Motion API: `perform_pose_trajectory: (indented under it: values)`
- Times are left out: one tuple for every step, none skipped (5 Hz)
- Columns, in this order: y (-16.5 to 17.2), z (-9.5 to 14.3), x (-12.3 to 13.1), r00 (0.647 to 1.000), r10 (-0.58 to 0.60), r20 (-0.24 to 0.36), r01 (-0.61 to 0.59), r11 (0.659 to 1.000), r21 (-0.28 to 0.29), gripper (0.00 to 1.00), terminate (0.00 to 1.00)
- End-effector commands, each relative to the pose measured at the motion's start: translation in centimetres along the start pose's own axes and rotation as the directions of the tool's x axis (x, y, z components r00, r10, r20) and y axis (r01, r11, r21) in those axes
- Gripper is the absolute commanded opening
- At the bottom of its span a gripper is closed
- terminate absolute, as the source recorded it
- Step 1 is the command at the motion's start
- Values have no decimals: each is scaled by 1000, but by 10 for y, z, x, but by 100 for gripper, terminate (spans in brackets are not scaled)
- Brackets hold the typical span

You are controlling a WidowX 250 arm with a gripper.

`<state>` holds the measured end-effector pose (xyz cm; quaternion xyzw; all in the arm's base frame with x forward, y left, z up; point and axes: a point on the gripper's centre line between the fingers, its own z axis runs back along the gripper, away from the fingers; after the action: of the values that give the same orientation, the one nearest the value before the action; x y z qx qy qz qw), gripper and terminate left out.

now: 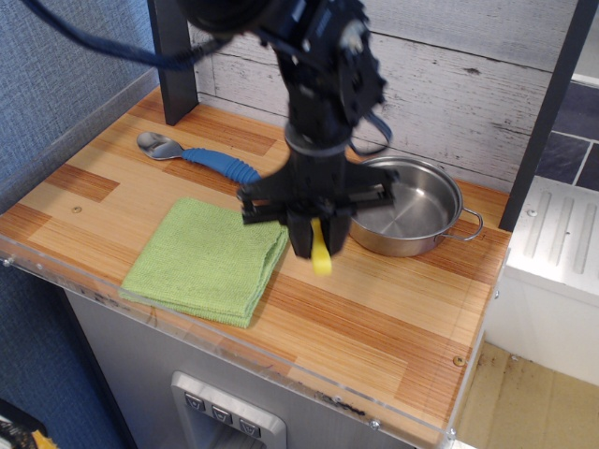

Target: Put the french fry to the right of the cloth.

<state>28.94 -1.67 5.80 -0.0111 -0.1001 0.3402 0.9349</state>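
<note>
The gripper (320, 241) points straight down with its jaws clenched on the french fry (321, 256). The yellow stick hangs vertically, its lower end poking out below the fingers, lifted off the wooden counter (393, 318). Holding it upright by the top leaves the bottom end free to touch down first — sensible for a placement.

The fry sits in the air just beside the right edge of the green cloth (208, 258), between the cloth and the steel pot (412, 217). So it is roughly over the target zone, just not set down yet. My read: lowering and release remain; the bare wood right of the cloth looks open enough for that.

The cloth lies flat and folded, near the front edge of the counter, nothing on it. The pot behind the gripper — shallow, with side handles — looks empty as far as the visible part of the interior shows; part is hidden by the arm. The blue-handled spoon (201, 156) lies at the back left, well apart from the action, bowl end towards the left.
</note>
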Motion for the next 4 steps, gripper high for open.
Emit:
perform_pose_trajectory:
  values:
    - [1,11,55,988,144,54,-138,986,-96,0,0]
    - [6,-1,78,974,218,57,-213,973,-89,0,0]
    - [13,-16,97,950,305,66,-299,951,-83,0,0]
    - [15,-31,112,934,349,77,-344,936,-77,0,0]
